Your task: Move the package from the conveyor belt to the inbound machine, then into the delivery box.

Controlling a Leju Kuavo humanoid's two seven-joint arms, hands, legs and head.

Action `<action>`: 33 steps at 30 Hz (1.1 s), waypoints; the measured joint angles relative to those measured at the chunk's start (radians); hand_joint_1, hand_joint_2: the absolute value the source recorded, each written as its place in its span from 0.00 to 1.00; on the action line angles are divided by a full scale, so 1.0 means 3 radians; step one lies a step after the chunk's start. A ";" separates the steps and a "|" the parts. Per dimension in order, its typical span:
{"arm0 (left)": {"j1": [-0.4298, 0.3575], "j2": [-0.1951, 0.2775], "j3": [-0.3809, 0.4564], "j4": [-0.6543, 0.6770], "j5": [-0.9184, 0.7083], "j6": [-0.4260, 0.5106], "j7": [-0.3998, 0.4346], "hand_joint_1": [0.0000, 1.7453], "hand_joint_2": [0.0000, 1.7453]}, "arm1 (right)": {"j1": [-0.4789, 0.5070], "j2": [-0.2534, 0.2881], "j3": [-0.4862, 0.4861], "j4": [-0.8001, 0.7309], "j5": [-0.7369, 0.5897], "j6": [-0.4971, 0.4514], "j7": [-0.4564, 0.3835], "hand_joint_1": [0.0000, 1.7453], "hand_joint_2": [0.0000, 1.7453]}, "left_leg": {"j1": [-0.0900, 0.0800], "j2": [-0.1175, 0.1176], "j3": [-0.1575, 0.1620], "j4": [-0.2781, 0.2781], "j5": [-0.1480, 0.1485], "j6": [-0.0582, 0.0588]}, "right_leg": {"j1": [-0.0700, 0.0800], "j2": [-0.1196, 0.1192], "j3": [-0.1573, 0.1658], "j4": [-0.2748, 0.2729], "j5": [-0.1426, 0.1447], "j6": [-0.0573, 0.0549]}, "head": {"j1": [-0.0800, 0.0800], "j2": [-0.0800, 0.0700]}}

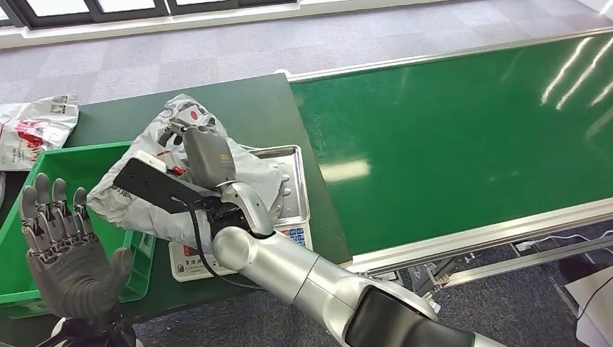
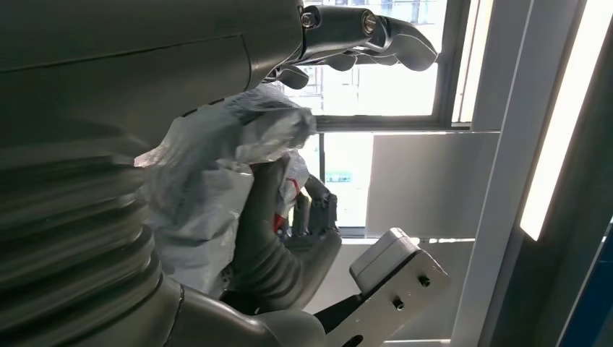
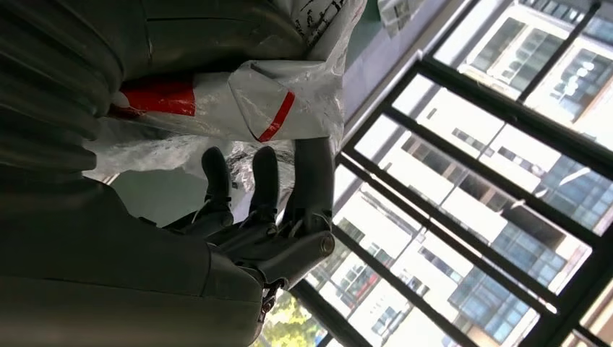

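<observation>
1. Grey and crinkled, the package [image 1: 155,184] is gripped by the right hand [image 1: 189,148], whose fingers [image 3: 262,177] are seen in the right wrist view pressed up against the plastic.
2. The package is lifted clear, held above the metal tray of the scale [image 1: 296,195], its near end hanging over the edge of the bin [image 1: 87,163].
3. Red print is visible on the white-grey plastic in both wrist views, and the bag [image 2: 209,181] is bunched around the hand.
4. The left hand [image 1: 65,256] is raised at the lower left, upright, fingers spread, nothing held in it.
5. The green bin is placed just beside the scale, on the dark tabletop [image 1: 246,108]; the left hand is seen in front of its near wall.
6. A second bag [image 1: 32,130], white with red print, is lying on the table beyond the bin, well apart from the held one.
7. The green belt [image 1: 448,137] is seen stretching off to the right of the scale, edged by a metal rail.
8. Grey carpet [image 1: 217,43] and a window line are seen past the table.
</observation>
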 joint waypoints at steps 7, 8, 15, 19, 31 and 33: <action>-0.0001 0.0000 -0.0004 0.0003 -0.0006 0.0054 0.0001 0.00 1.00 | 0.0011 0.0000 -0.0064 -0.0053 0.0632 -0.0439 0.0245 0.00 1.00 | 0.0000 0.0000 0.0000 0.0000 0.0000 0.0000 | 0.0000 0.0000 -0.0001 0.0000 0.0000 0.0000 | -0.0001 0.0000; -0.0001 0.0000 -0.0007 0.0003 -0.0006 0.0058 0.0001 0.00 1.00 | 0.0025 0.0000 -0.0122 -0.0083 0.0742 -0.0443 0.0261 0.00 1.00 | 0.0000 -0.0001 0.0000 0.0000 0.0000 0.0000 | 0.0000 -0.0001 -0.0001 0.0000 0.0000 0.0000 | 0.0000 0.0000; -0.0006 0.0001 -0.0029 0.0015 -0.0006 0.0082 0.0001 0.00 1.00 | 0.0209 0.0000 -0.0563 -0.0454 0.1362 -0.0450 0.0316 0.00 0.00 | 0.0000 -0.0005 0.0001 0.0001 0.0000 0.0000 | 0.0000 -0.0003 -0.0001 0.0000 0.0000 0.0000 | -0.0001 0.0000; -0.0013 0.0003 -0.0056 0.0029 -0.0007 0.0101 0.0001 0.00 1.00 | 0.0394 -0.0001 -0.0937 -0.0978 0.1574 -0.0456 0.0176 0.00 0.00 | 0.0000 -0.0008 0.0000 0.0001 0.0000 0.0000 | -0.0001 -0.0005 -0.0001 0.0000 0.0000 0.0000 | 0.0000 0.0000; -0.0020 0.0003 -0.0078 0.0041 -0.0017 0.0132 0.0001 0.00 1.00 | 0.0773 -0.0001 -0.1531 -0.2247 0.1719 -0.0463 -0.0073 0.00 0.00 | -0.0001 -0.0005 0.0000 0.0001 -0.0001 0.0001 | -0.0001 -0.0005 -0.0002 -0.0001 0.0000 0.0000 | 0.0000 0.0000; -0.0020 0.0003 -0.0079 0.0041 -0.0017 0.0132 0.0001 0.00 1.00 | 0.0790 -0.0001 -0.1553 -0.2310 0.1720 -0.0462 -0.0073 0.00 0.00 | -0.0001 -0.0005 0.0001 0.0001 -0.0001 0.0000 | -0.0001 -0.0004 -0.0002 -0.0001 0.0000 0.0000 | 0.0000 0.0000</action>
